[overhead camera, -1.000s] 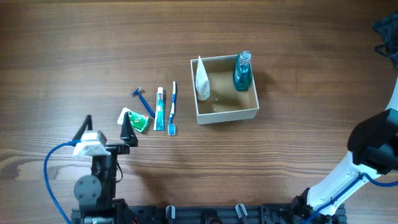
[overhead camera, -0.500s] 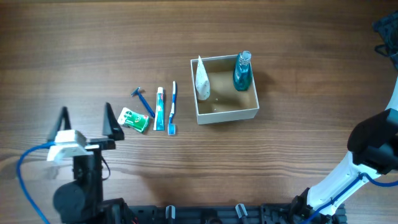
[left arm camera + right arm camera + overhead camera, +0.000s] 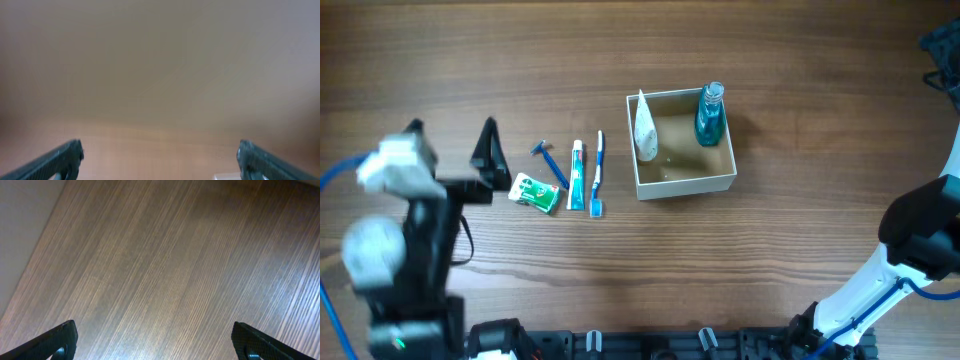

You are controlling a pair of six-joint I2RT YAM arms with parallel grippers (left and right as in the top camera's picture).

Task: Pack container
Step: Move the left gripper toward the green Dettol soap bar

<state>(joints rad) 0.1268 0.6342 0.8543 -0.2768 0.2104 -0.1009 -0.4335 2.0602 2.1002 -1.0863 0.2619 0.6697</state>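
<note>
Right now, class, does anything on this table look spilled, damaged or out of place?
Nothing stands out. The blue bottle and white tube sit inside the container. Only the razor lies slanted beside the straight toothpaste.

Dark wood-grain worktop [image 3: 620, 290] fills the overhead view, evenly lit. From the left wrist, just a blurred beige surface [image 3: 160, 60].

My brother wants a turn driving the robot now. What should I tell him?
Hands: the left hand is open and empty, hovering left of the green packet. The right hand is open and empty, seeing only table.
Done: the bottle and white pouch are in the box.
Left: the razor, toothpaste, toothbrush and green packet lie in a row left of the box.
</note>
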